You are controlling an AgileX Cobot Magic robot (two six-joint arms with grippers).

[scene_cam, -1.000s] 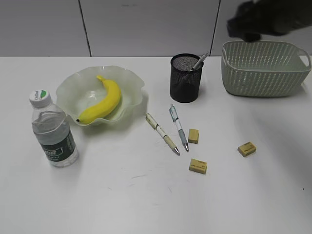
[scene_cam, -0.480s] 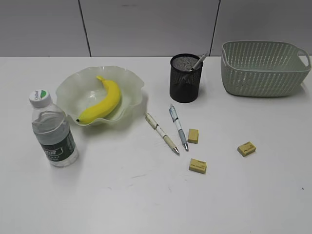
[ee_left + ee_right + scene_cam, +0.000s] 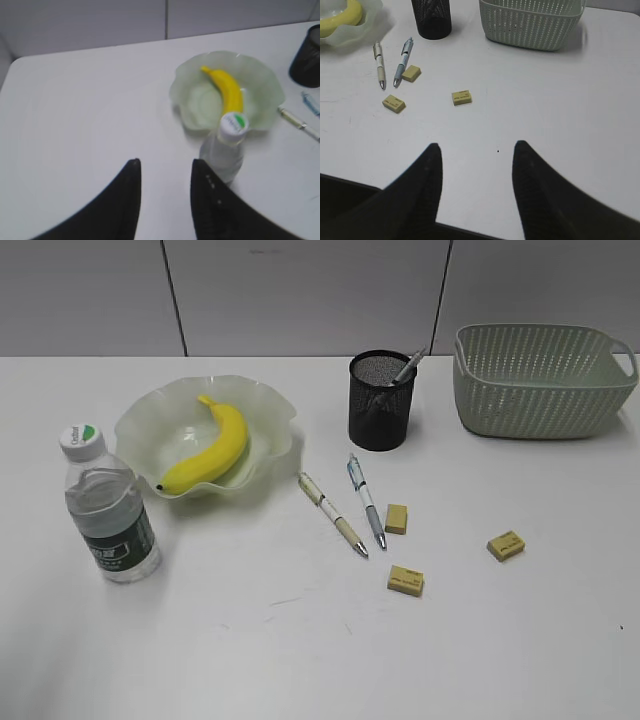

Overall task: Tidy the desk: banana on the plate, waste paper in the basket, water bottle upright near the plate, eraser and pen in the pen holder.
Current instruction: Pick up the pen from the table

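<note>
The banana (image 3: 212, 450) lies in the pale-green plate (image 3: 270, 400) on the white desk (image 3: 300, 650). The water bottle (image 3: 108, 510) stands upright in front of the plate's left side. Two pens (image 3: 333, 514) (image 3: 366, 500) and three yellow erasers (image 3: 397, 518) (image 3: 406, 580) (image 3: 506, 544) lie on the desk before the black pen holder (image 3: 381, 400), which has one pen in it. The basket (image 3: 540, 380) stands at the back right. The waste paper is out of view. My left gripper (image 3: 166, 162) is open over bare desk left of the bottle (image 3: 225, 150). My right gripper (image 3: 477, 145) hangs open, short of the nearest eraser (image 3: 461, 97).
Neither arm shows in the exterior view. A grey panelled wall (image 3: 300, 290) runs behind the desk. The right wrist view shows the desk's near edge (image 3: 350, 181) under the gripper.
The dark arm that hung over the basket at the top right a second ago has left the exterior view. The things on the desk have not moved.
</note>
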